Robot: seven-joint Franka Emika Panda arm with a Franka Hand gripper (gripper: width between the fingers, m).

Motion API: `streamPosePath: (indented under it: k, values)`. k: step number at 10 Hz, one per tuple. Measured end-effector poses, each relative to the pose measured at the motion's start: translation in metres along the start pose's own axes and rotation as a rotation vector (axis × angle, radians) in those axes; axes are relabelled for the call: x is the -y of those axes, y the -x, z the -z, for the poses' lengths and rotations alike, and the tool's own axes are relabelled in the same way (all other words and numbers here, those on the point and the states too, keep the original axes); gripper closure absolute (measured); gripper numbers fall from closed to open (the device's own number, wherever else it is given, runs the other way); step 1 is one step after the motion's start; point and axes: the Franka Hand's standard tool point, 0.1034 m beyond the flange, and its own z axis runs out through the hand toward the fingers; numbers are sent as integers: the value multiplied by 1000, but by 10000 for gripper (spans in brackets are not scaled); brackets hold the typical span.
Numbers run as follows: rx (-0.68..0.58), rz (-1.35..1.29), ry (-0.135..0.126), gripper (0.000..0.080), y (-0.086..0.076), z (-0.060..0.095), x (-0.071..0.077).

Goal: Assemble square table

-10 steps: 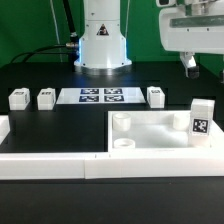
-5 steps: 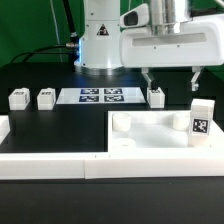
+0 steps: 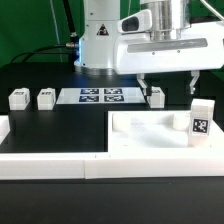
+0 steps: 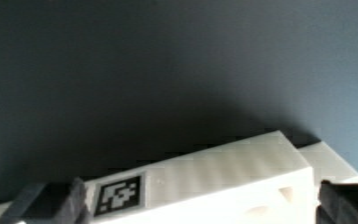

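Observation:
The square tabletop [image 3: 150, 138] is a white slab with a raised rim, lying at the exterior view's right front. One tagged leg [image 3: 203, 119] stands upright at its right corner. Another white leg [image 3: 156, 96] lies on the black table just behind the slab. My gripper [image 3: 167, 88] hangs over this leg, open, with one finger on each side and nothing held. In the wrist view that leg [image 4: 220, 170], with its tag, lies between the dark fingertips [image 4: 59, 203] of my gripper [image 4: 202, 205]. Two more legs [image 3: 18, 98] [image 3: 46, 98] lie at the exterior view's left.
The marker board [image 3: 100, 96] lies flat between the left legs and the leg under the gripper. Long white rails [image 3: 50, 166] run along the front and at the left edge [image 3: 3, 128]. The robot base [image 3: 100, 45] stands behind.
The gripper has come from the upper right toward the exterior view's left and down, and now straddles the leg behind the slab. The parts have not moved.

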Motion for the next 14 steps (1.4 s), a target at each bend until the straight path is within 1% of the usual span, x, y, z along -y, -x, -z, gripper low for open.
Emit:
streamPosePath:
  k: [1, 2, 3, 5, 6, 7, 9, 10, 11, 12, 13, 14]
  values:
    - [9, 102, 12, 151, 9, -2, -1]
    - [24, 237, 29, 151, 22, -5, 2]
    - [20, 197, 27, 151, 19, -4, 1]
    - [52, 192, 24, 151, 22, -6, 1]
    - [155, 147, 14, 151, 34, -8, 5]
    - [283, 91, 16, 151, 50, -9, 8]
    - [393, 76, 22, 151, 73, -15, 7]
    - [445, 81, 28, 151, 81, -18, 4]
    - [458, 101, 40, 151, 82, -21, 3]
    - [542, 94, 37, 151, 87, -18, 3]
    - [592, 88, 36, 151, 85, -20, 4]
    - [669, 81, 34, 151, 88, -20, 3]
